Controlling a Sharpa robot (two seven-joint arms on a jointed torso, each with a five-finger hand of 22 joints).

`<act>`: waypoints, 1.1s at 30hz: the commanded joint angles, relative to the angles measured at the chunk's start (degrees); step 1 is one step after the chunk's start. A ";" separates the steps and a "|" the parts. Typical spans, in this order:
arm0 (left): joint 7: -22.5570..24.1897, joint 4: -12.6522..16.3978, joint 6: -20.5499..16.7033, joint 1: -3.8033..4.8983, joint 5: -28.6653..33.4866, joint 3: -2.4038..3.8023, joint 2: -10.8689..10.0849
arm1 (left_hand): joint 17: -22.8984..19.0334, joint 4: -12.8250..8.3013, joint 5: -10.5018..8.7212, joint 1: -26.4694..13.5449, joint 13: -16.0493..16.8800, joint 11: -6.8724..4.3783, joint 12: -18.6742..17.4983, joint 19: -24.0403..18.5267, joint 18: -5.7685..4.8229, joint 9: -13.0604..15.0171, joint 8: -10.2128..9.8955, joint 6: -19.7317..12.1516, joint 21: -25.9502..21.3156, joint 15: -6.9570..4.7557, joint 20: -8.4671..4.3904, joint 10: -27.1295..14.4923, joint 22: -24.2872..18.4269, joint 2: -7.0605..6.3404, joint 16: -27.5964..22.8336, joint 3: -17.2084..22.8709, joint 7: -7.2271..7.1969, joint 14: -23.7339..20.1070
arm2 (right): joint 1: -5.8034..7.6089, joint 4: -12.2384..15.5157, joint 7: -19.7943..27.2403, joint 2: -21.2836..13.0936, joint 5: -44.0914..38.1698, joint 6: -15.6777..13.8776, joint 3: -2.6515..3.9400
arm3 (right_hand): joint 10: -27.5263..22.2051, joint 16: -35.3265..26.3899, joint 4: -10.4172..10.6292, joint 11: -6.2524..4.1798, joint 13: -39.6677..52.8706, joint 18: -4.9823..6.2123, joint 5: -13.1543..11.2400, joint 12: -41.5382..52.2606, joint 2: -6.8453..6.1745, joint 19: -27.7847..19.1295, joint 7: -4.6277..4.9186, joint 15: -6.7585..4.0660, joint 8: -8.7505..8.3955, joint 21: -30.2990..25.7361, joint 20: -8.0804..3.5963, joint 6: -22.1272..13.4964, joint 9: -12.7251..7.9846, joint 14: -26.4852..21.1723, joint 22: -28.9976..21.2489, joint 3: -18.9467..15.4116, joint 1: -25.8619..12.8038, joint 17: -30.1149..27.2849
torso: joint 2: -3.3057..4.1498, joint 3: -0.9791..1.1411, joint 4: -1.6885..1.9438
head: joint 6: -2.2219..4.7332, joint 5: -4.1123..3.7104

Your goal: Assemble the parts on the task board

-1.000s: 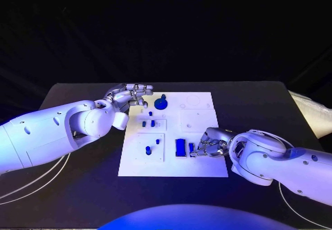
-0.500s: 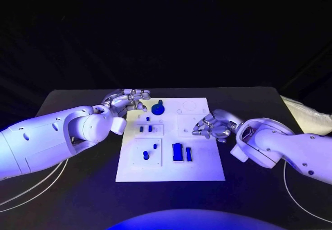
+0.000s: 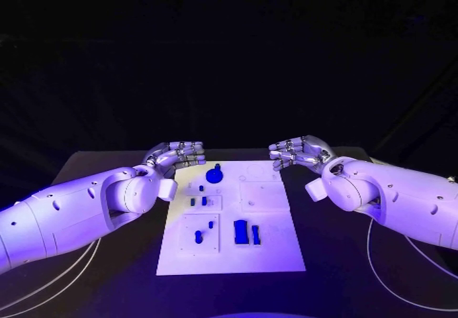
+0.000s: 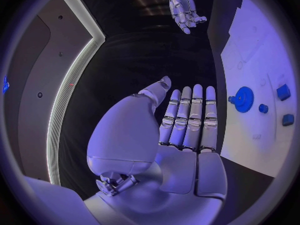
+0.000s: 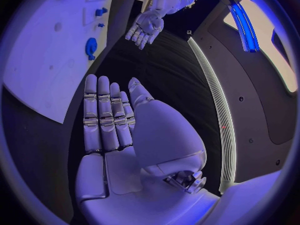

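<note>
Here both the left hand (image 3: 177, 156) and right hand (image 3: 298, 152) hover empty, seemingly clear of the task board (image 3: 232, 262).

A black table (image 3: 114, 162) stands in a very dark room. Behind it everything is black. Blue-purple light falls over the table. Thin pale cables (image 3: 57, 268) lie on it near both sides, curving along the top.

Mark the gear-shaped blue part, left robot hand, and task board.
gear-shaped blue part (image 3: 215, 175), head view, disc centre
left robot hand (image 3: 177, 155), head view, knuckles
task board (image 3: 272, 248), head view, bare near corner
</note>
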 commanded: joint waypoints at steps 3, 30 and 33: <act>4.50 -2.25 -3.40 -0.29 2.28 0.01 1.67 | -2.50 -0.21 0.19 0.70 -0.03 0.51 -2.76 -0.98 1.24 -0.05 -1.05 0.02 -2.92 0.83 1.22 0.24 -3.66 0.73 -5.31 -0.88 0.35 0.52 | 0.12 -4.96 7.86 2.46 10.30 4.46 0.14 | 1.59 -7.22 -1.95 0.67 -8.15 0.41 -0.17 -2.36 -0.25 2.16 -0.11 1.12 -0.08 -7.37 1.43 -0.29 -3.39 1.02 -5.13 2.94 -1.75 -6.92 | -1.32 0.18 0.15 | 1.72 -0.08; 11.97 11.84 -29.13 -4.42 -4.56 1.55 0.17 | -8.97 1.62 -3.51 -57.39 -3.54 -9.29 -13.82 -33.71 -9.32 -3.77 -7.26 -41.09 -9.46 -8.03 -14.27 -41.78 -22.32 4.56 -19.20 -15.56 -10.93 -38.60 | -5.09 13.39 15.13 0.14 18.93 -27.84 1.50 | -45.55 -16.44 -2.56 -7.68 -17.84 -10.17 -8.85 -7.25 -3.53 -40.51 -10.58 -4.51 -3.67 -20.72 -10.40 -40.68 -14.36 -45.92 -13.65 0.01 -63.19 -20.22 | -3.38 1.15 1.91 | 7.88 -0.22; 12.36 12.33 -30.13 -4.57 -4.75 1.60 0.13 | -8.97 1.62 -3.51 -59.39 -3.54 -9.29 -13.82 -34.87 -9.32 -3.77 -7.26 -42.52 -9.46 -8.03 -14.27 -43.24 -22.96 4.56 -19.20 -15.98 -10.93 -39.95 | -5.32 14.14 15.67 0.07 19.57 -29.09 1.56 | -47.19 -16.44 -2.56 -7.68 -17.84 -10.17 -8.85 -7.25 -3.53 -42.00 -10.58 -4.51 -3.67 -25.16 -10.40 -42.05 -14.36 -47.52 -13.65 0.01 -65.33 -20.22 | -3.38 1.15 1.91 | 7.88 -0.22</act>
